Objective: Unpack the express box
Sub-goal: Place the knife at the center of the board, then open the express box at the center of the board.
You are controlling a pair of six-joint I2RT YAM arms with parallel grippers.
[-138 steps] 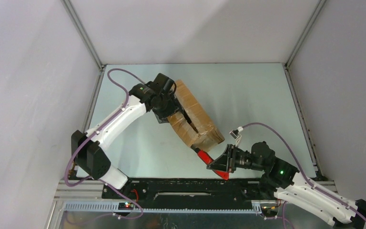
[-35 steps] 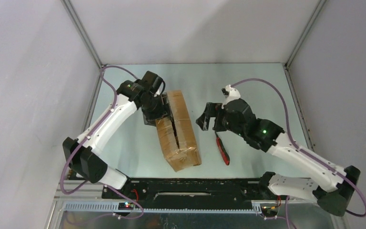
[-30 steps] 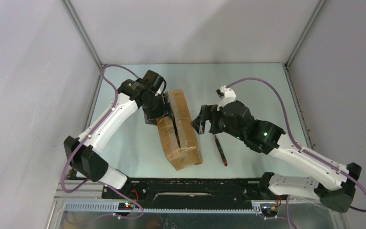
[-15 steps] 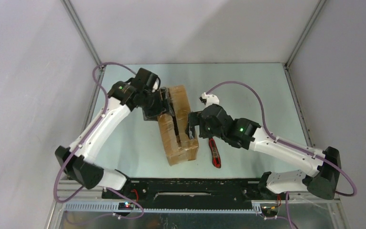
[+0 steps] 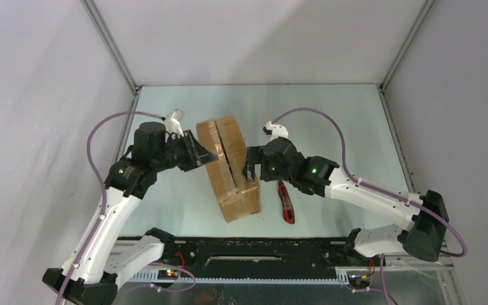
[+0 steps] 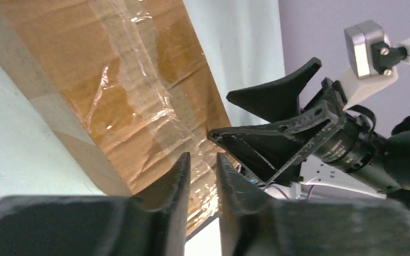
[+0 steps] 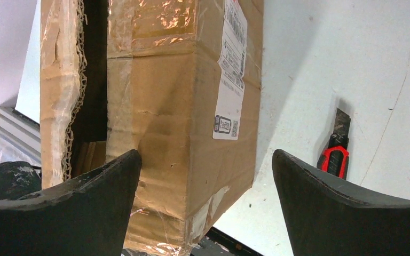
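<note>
Cardboard express box [image 5: 236,143], long axis near-to-far

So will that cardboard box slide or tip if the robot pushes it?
Probably slides: the express box lies flat and long on the smooth table. Its shiny tape looks slippery. The slit-open top likely bends easily.

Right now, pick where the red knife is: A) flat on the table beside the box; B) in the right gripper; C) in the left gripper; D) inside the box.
A: the red knife lies on the table beside the express box, and the open right gripper has no knife in it.
</note>
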